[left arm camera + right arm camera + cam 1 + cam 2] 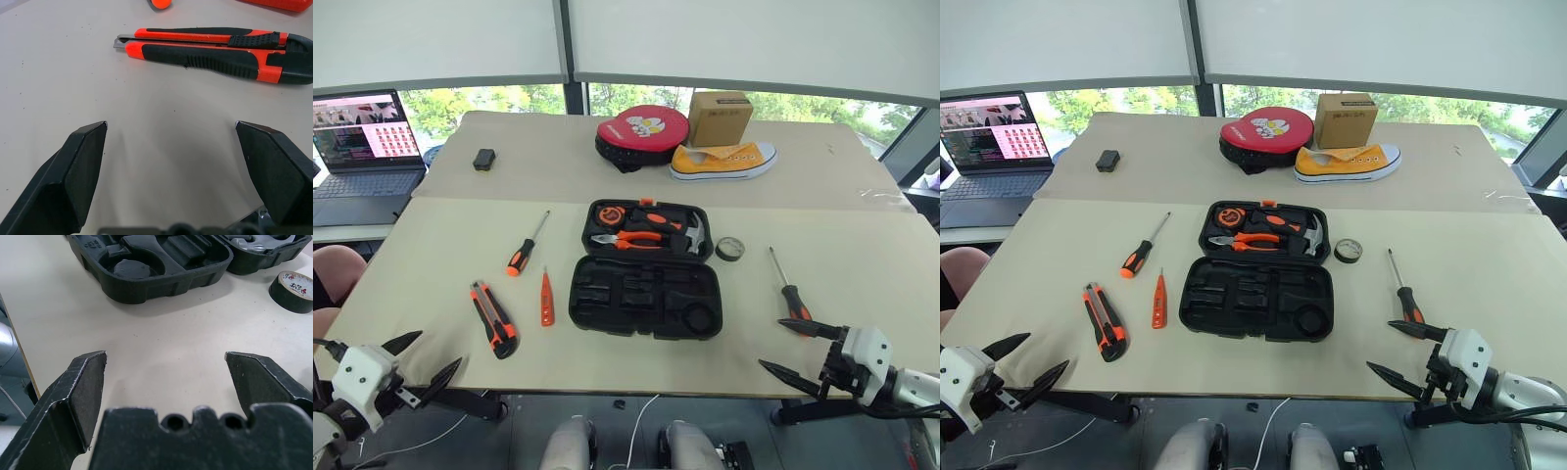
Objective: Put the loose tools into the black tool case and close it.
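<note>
Utility knife (215,51) lies just ahead of the spread left end effector (171,161).

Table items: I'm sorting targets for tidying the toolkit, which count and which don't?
Job: tool case, left screwdriver, right screwdriver, utility knife, tester pen, tape roll.
Lying about: red pouch, yellow shoe, cardboard box, laptop.

My right gripper (164,377), jaws wide and empty, faces the open black tool case (146,269); tape roll (293,291) at two o'clock.
</note>
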You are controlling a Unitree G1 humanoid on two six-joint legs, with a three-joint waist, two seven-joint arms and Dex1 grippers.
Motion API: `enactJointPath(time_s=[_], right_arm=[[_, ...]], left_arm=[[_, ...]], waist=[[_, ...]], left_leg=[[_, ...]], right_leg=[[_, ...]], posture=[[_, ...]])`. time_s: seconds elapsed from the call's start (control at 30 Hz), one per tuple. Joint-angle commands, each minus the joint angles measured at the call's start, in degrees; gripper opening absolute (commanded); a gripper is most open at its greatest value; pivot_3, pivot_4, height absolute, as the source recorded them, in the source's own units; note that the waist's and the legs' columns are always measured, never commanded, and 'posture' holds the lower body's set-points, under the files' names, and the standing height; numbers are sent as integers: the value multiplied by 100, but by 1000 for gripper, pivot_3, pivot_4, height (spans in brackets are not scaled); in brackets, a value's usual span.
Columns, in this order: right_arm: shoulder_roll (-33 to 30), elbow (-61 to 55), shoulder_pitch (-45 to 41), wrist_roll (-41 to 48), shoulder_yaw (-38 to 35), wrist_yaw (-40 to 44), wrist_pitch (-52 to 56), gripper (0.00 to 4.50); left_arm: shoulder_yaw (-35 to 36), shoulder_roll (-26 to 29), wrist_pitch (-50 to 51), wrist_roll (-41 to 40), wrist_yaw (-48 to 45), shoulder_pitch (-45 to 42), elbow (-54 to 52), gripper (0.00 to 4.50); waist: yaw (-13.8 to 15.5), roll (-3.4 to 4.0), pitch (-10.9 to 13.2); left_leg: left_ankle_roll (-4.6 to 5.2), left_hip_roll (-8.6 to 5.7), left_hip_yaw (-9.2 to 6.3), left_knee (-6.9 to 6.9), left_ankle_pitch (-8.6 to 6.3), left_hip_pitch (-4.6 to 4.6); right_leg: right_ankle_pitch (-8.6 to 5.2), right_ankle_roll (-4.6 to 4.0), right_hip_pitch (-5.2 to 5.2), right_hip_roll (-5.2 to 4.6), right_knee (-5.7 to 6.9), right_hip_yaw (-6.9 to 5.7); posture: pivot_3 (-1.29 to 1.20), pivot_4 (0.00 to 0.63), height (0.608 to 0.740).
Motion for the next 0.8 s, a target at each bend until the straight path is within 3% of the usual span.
enactJointPath(time_s=[0.03,0.13,0.23,0.37,0.47,0.63,0.8], right_arm=[[130,-392,-330,395,-39,-205,206,4484],[508,-1235,-870,1238,6,-639,853,4484],[727,-1561,-1041,1370,14,-844,1021,4484],[932,-1565,-1083,1311,-34,-1001,902,4484],[1019,-1563,-1008,1248,-27,-1006,845,4484],[1095,-1696,-924,1155,103,-1100,901,4484],[1138,-1667,-861,1074,148,-1106,806,4484]], left_arm=[[372,-169,365,-508,334,-14,-122,4500],[969,-592,1356,-1285,1040,104,-143,4500],[1125,-715,1958,-1587,1378,203,-373,4500],[1152,-466,3044,-2238,1661,105,-1023,4500],[1076,-42,3813,-2670,2014,-442,-1403,4500],[-181,1054,5310,-2614,2514,-2604,-986,4500],[-1684,1184,5688,-1889,2381,-4422,137,4500]], waist=[[1,0,0],[-120,0,2],[-137,-4,1],[14,-27,-7],[78,-25,-6],[130,-23,-8],[-42,-17,-5]], left_leg=[[0,0,0,0,0,0],[0,17,4,0,0,2],[-1,29,-1,0,-1,6],[-9,23,-7,1,-5,1],[-9,18,3,8,-4,3],[-32,16,4,12,-3,6],[-18,-1,18,9,9,6]], right_leg=[[0,0,0,0,0,0],[5,-2,-3,-4,5,12],[6,-4,-3,4,11,4],[6,-4,0,22,9,-11],[7,-3,-5,0,10,-25],[10,-6,7,3,23,-32],[4,8,-7,8,55,-2]], posture=[[0,150,740],[0,150,740],[0,150,740],[0,150,740],[0,150,740],[0,150,740],[0,150,740]])
